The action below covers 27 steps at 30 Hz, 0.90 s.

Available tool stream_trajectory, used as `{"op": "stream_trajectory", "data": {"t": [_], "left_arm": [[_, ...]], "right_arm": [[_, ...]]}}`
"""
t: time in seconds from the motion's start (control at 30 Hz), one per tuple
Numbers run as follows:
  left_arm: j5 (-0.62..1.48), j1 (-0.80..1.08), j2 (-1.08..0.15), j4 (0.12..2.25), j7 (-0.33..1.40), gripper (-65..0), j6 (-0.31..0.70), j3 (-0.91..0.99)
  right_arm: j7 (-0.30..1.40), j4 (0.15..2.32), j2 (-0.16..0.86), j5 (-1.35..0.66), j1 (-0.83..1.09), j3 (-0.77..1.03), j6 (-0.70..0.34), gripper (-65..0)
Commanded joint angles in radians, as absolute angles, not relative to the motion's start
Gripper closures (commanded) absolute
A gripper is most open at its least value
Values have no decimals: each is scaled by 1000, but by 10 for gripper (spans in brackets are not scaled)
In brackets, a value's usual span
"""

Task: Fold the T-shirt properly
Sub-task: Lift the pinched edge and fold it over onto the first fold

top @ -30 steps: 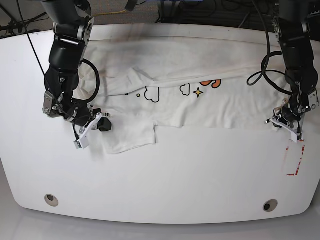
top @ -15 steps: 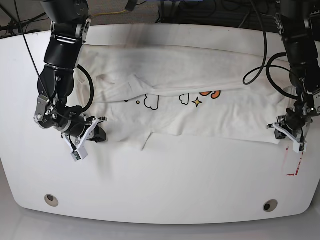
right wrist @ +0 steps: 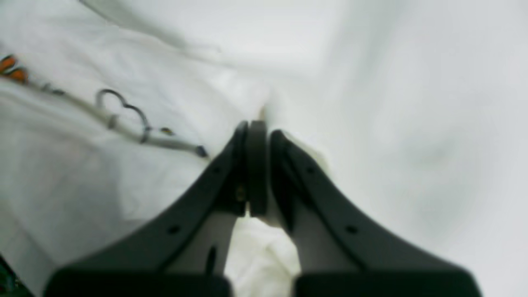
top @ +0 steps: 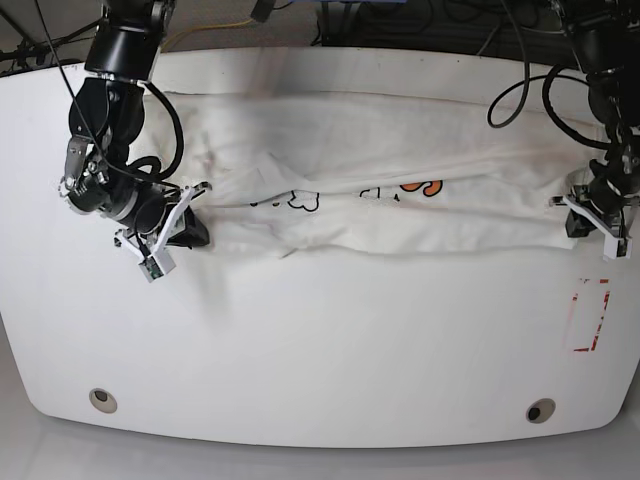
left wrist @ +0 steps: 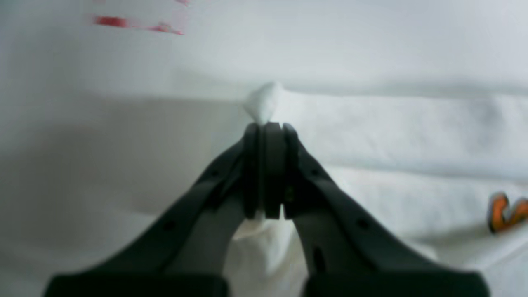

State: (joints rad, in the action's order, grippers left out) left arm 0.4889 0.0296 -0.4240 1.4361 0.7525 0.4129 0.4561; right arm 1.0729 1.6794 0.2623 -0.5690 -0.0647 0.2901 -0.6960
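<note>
The left tool (left wrist: 264, 128) is clamped tight on a pinch of white cloth at one end of the T-shirt (top: 380, 150), a small peak of fabric poking out past its tips; the right tool (right wrist: 258, 126) is likewise closed on a bunched corner at the other end, just beside a cloud outline of the print. In the base view the two tools, left (top: 592, 212) and right (top: 172, 228), hold the near edge of the shirt stretched between them, the garment lying as a long band across the far half of the counter (top: 330, 340). The step in hand looks like a lengthwise fold, with the near edge being carried over the rest. The next move probably calls for both arms to travel evenly so the held edge lands straight, then release. Loose wrinkles near the right tool could spoil the crease. A red-outlined rectangle (top: 589, 316) is marked on the counter near the left tool, clear of the cloth.
</note>
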Motion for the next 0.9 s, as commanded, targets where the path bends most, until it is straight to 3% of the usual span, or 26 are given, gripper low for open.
{"op": "stream_trajectory", "data": {"t": [0.0, 0.4, 0.87], "left_arm": [[490, 38, -449, 1478, 763, 0, 441, 506], [490, 176, -446, 1593, 903, 0, 697, 682], [490, 314, -449, 1616, 1032, 0, 698, 839]], "right_arm": [[1053, 1735, 272, -608, -50, 317, -698, 0], [1053, 1917, 269, -794, 183, 395, -698, 0], [1053, 1923, 268, -825, 360, 398, -698, 0]]}}
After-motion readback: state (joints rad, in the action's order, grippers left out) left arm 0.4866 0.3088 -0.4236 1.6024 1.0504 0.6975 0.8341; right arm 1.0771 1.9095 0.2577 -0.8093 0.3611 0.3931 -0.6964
